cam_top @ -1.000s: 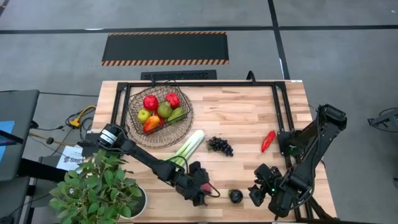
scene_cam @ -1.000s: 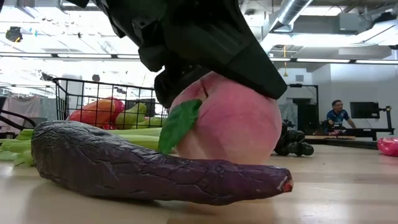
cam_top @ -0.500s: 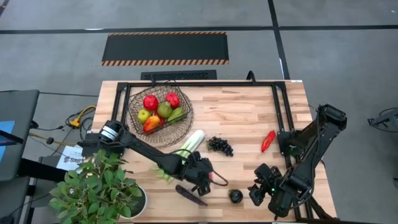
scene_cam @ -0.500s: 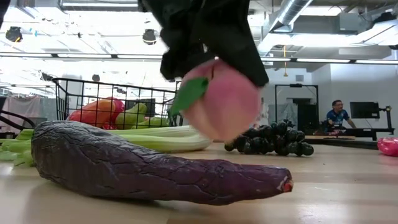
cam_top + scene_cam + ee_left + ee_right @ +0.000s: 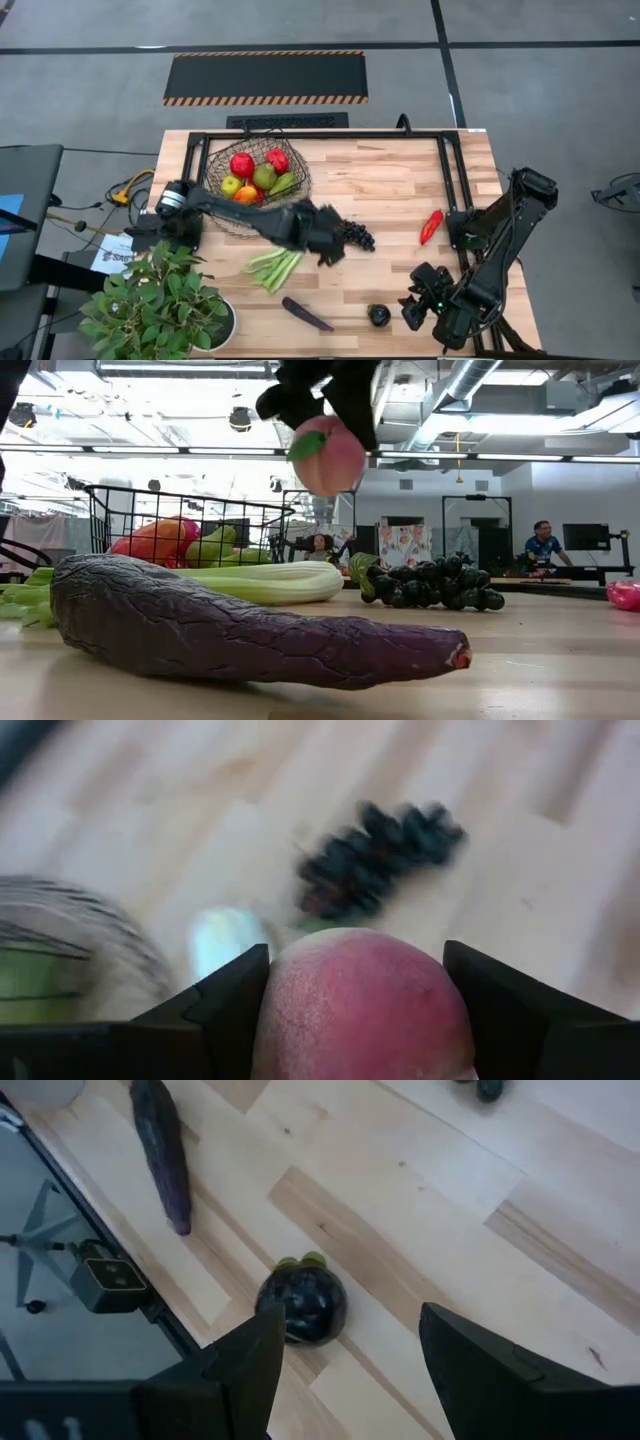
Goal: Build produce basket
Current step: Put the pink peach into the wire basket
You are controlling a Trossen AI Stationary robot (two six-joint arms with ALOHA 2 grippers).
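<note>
The left pincer point(image 5: 355, 1020) grips a peach point(image 5: 328, 455) above the worktop point(image 5: 400, 190), near the grapes point(image 5: 356, 234); the right pincer point(image 5: 345, 1365) waits, half-open and empty.

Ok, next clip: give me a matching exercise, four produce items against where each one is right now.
Items:
1 pink round peach
2 long purple aubergine
3 dark grape bunch
4 shiny red chilli

Places:
A near table edge
B in the left gripper jaws, lifted
C by the right arm
D table middle, beside the stalk

Pairs: 1-B, 2-A, 3-D, 4-C
</note>
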